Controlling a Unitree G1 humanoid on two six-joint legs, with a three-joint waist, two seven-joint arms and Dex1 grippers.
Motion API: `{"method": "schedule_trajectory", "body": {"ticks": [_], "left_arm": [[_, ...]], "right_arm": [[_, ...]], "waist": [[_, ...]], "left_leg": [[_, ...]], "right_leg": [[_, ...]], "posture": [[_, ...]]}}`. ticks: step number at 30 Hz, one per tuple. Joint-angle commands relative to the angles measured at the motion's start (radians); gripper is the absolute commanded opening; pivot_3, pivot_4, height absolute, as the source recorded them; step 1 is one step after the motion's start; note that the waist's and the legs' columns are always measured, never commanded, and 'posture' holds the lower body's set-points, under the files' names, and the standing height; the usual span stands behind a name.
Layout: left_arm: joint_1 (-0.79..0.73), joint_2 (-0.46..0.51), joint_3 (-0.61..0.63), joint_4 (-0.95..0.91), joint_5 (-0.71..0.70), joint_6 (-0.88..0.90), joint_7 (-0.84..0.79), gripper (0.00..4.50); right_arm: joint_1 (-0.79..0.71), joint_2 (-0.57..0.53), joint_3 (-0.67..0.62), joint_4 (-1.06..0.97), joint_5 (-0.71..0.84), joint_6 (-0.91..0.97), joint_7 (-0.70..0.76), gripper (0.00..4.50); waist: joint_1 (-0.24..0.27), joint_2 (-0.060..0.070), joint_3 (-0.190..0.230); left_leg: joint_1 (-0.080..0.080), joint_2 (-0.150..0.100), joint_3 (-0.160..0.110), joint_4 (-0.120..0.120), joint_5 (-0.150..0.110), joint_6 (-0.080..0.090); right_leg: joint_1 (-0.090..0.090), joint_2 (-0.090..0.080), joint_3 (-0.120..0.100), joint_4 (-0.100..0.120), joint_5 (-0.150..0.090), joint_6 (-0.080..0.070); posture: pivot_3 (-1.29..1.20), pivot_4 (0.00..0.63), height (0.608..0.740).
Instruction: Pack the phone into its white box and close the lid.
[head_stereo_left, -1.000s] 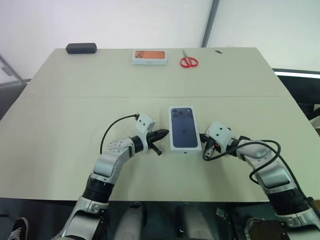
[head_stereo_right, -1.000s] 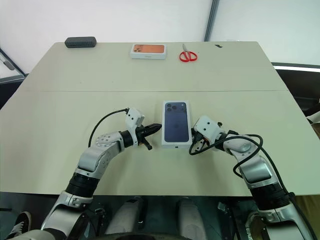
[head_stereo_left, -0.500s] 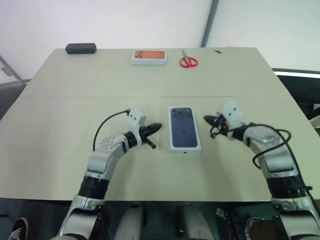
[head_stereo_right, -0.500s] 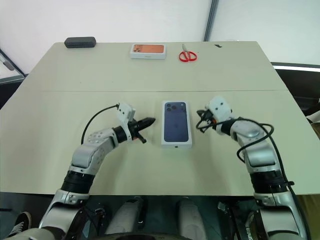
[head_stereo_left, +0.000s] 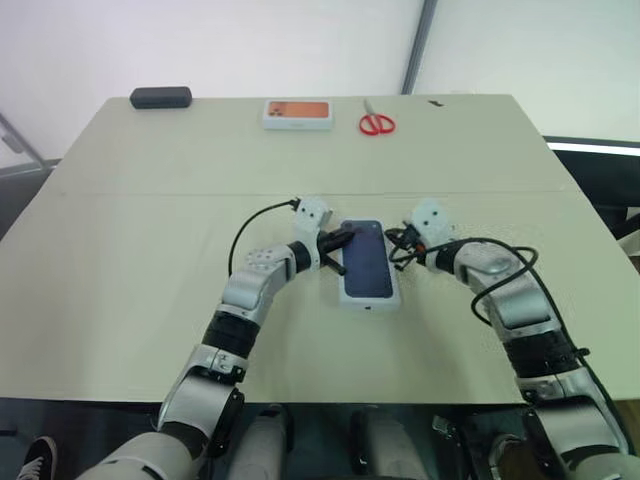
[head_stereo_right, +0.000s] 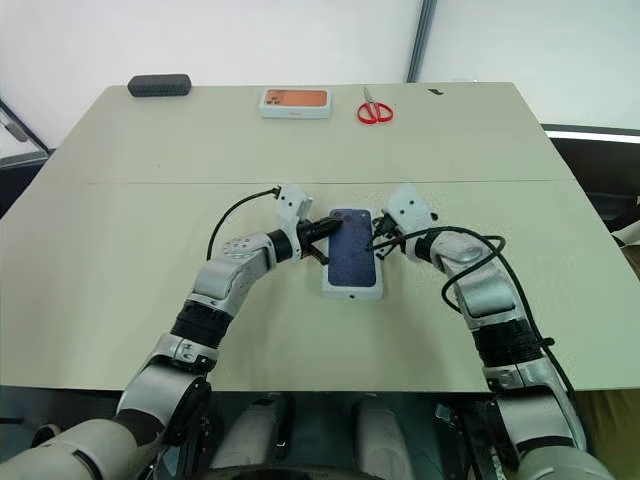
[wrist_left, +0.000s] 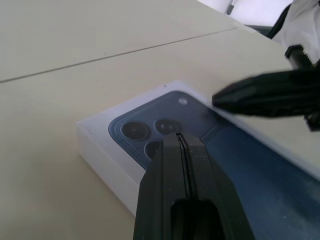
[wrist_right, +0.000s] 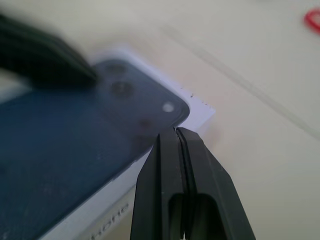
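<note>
— Looking at the left gripper (head_stereo_left: 345, 238), how do its two black fingers stand?

— Pressed together with nothing between them, tip over the camera end of the lid (head_stereo_left: 366, 262), the white shallow rectangular cardboard cover with a dark blue phone picture on top. It sits on the white box on the pale beige table (head_stereo_left: 150, 230).

— And the right gripper (head_stereo_right: 377, 240)?

— Also pinched tight and empty, tip at the lid's opposite far corner, facing the left one across the picture.

— Anything beyond the grippers?

— Well past them, along the far edge: red-handled scissors (head_stereo_left: 378, 122), a white box with an orange picture (head_stereo_left: 299, 113), and a small black oblong case (head_stereo_left: 161, 97).
</note>
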Motion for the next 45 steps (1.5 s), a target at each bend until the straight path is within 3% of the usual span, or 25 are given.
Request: {"method": "schedule_trajectory", "body": {"ticks": [1,9,14,16,18,24,25,34,45], "left_arm": [[0.025,0.007,-0.015,-0.011,0.014,0.011,-0.016,0.0],[0.13,0.06,-0.03,-0.166,-0.026,0.045,-0.123,0.0],[0.161,0.112,0.036,-0.233,-0.098,0.076,-0.174,0.0],[0.156,0.147,0.084,-0.242,-0.117,0.075,-0.171,0.54],[0.156,0.185,0.115,-0.252,-0.131,0.076,-0.179,1.32],[0.22,0.344,0.222,-0.331,-0.197,0.095,-0.255,4.47],[0.242,0.373,0.231,-0.343,-0.204,0.09,-0.276,4.5],[0.363,0.458,0.289,-0.413,-0.237,0.072,-0.296,4.5],[0.561,0.566,0.42,-0.449,-0.243,-0.028,-0.335,4.5]], "right_arm": [[0.054,-0.004,0.034,-0.025,-0.015,0.029,0.02,0.03],[0.126,-0.053,-0.006,-0.152,0.062,0.03,0.126,0.03],[0.15,-0.074,-0.067,-0.199,0.124,0.049,0.161,0.03],[0.136,-0.063,-0.132,-0.213,0.226,0.125,0.187,0.0],[0.135,-0.07,-0.152,-0.229,0.254,0.127,0.201,0.85],[0.186,-0.095,-0.191,-0.266,0.291,0.072,0.233,4.01],[0.199,-0.099,-0.192,-0.267,0.293,0.056,0.241,4.46],[0.232,-0.125,-0.196,-0.241,0.275,-0.066,0.264,4.46],[0.378,-0.233,-0.303,-0.299,0.339,-0.091,0.339,4.46]], "waist": [[0.002,0.0,-0.002],[0.002,-0.001,-0.003],[0.001,-0.001,-0.003],[0.0,-0.001,-0.002],[0.0,-0.001,-0.002],[0.002,-0.001,-0.002],[0.001,-0.001,-0.002],[0.005,0.0,-0.001],[0.004,0.0,-0.001]], "left_leg": [[0.001,0.0,-0.001,0.0,0.0,0.0],[0.001,0.001,-0.001,0.0,0.0,0.0],[0.001,0.001,-0.001,0.0,0.0,0.0],[0.001,0.001,-0.002,0.0,0.0,0.0],[0.0,0.001,-0.003,0.0,0.0,0.0],[-0.001,0.001,-0.003,-0.001,0.0,0.0],[-0.001,0.001,-0.003,-0.001,0.0,0.0],[-0.001,0.002,-0.004,-0.001,0.0,0.0],[-0.001,0.004,-0.003,-0.002,0.0,0.0]], "right_leg": [[0.001,0.0,0.0,0.0,0.0,0.0],[0.001,0.0,0.0,0.0,0.0,0.0],[0.001,0.0,0.0,0.0,0.0,0.0],[0.001,0.0,0.0,0.0,0.0,0.0],[0.0,0.0,0.0,0.0,0.0,0.0],[-0.001,0.0,0.0,0.0,0.0,0.0],[-0.001,-0.001,0.0,-0.001,0.0,0.0],[-0.001,-0.001,0.0,-0.001,0.0,0.0],[-0.001,-0.002,0.001,-0.001,-0.001,-0.001]], "posture": [[0.0,0.15,0.74],[0.0,0.15,0.74],[0.0,0.15,0.74],[0.0,0.15,0.74],[0.0,0.15,0.74],[0.0,0.15,0.74],[0.0,0.15,0.74],[0.0,0.15,0.74],[0.0,0.15,0.74]]}}
